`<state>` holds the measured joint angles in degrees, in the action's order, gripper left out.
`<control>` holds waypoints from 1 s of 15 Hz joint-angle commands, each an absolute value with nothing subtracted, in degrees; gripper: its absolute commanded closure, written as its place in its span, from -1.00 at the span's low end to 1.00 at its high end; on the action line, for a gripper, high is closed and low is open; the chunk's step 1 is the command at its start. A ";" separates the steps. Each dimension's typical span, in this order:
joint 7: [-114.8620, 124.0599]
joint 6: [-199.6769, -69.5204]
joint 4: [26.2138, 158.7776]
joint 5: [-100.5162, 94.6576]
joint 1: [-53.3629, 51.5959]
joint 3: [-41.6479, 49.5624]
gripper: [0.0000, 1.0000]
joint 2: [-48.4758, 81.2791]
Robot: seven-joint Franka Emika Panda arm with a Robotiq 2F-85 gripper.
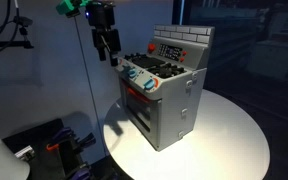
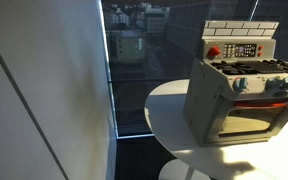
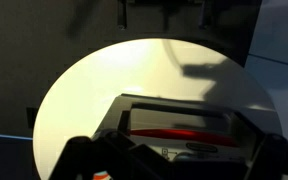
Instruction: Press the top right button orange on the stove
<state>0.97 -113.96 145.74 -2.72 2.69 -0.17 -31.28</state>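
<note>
The grey toy stove (image 1: 169, 100) stands on a round white table in both exterior views (image 2: 239, 85). Its white brick-pattern back panel carries a round red-orange button (image 1: 152, 47) (image 2: 213, 52) beside a control panel. Black burners and coloured knobs sit on top and along the front. My gripper (image 1: 108, 56) hangs in the air above and beside the stove's knob corner, touching nothing, and looks open and empty. In the wrist view the red-trimmed oven door (image 3: 174, 132) lies below, between my dark fingers. The gripper is out of view in the exterior view facing the oven door.
The round white table (image 1: 229, 125) (image 3: 94, 90) has curved edges close around the stove. A stand with cables (image 1: 19, 35) and dark equipment (image 1: 54, 140) are beside the table. A window (image 2: 134, 60) and a pale wall panel (image 2: 44, 100) are behind.
</note>
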 commanded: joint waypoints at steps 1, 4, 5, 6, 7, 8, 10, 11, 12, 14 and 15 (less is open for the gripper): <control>1.12 -113.83 145.55 -2.88 2.35 0.12 -1.00 -31.28; 1.12 -113.83 145.53 -2.88 2.35 0.12 -1.00 -31.30; 1.12 -113.83 145.53 -2.88 2.35 0.12 -1.00 -31.30; 1.12 -113.83 145.53 -2.88 2.35 0.12 -1.00 -31.30; 1.12 -113.83 145.53 -2.88 2.35 0.12 -1.00 -31.30; 1.12 -113.83 145.53 -2.88 2.35 0.12 -1.00 -31.30; 1.19 -113.82 144.94 -2.78 2.48 0.29 -1.00 -31.09; 1.26 -113.85 144.64 -2.83 2.56 0.33 -1.00 -31.01; 1.31 -113.92 144.36 -2.86 2.62 0.37 -1.00 -30.97; 1.43 -114.05 143.62 -2.91 2.78 0.47 -1.00 -30.74; 1.45 -114.14 143.24 -2.88 2.86 0.58 -1.00 -30.58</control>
